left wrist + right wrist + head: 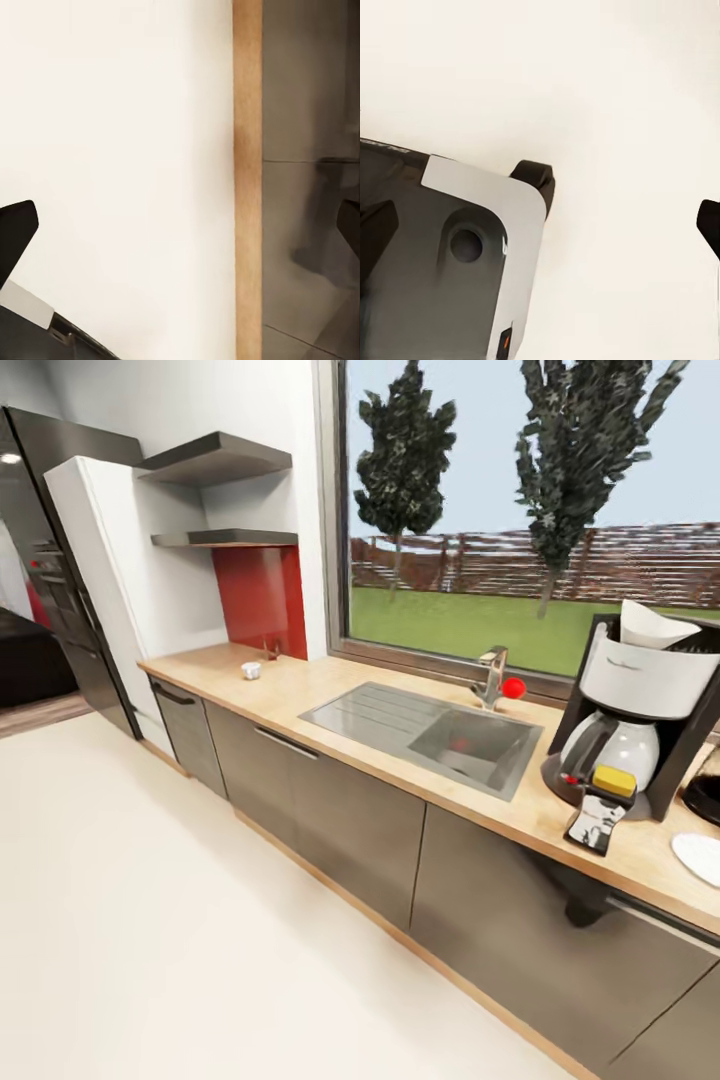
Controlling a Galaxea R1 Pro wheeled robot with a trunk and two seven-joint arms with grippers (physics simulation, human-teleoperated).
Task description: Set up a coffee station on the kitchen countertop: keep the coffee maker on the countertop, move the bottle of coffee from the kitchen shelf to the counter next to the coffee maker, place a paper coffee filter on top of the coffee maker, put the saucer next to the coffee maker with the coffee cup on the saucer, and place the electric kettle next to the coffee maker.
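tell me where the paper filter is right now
In the head view, the filter sits on top of the coffee maker, on the countertop right of the sink.

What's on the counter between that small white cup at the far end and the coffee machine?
In the head view, between the coffee cup and the coffee maker, the steel sink with its faucet is set into the countertop.

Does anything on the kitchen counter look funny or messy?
Nothing is spilled or broken. The coffee maker stands upright with a white paper filter sticking up on top, and a small cup sits alone far down the counter.
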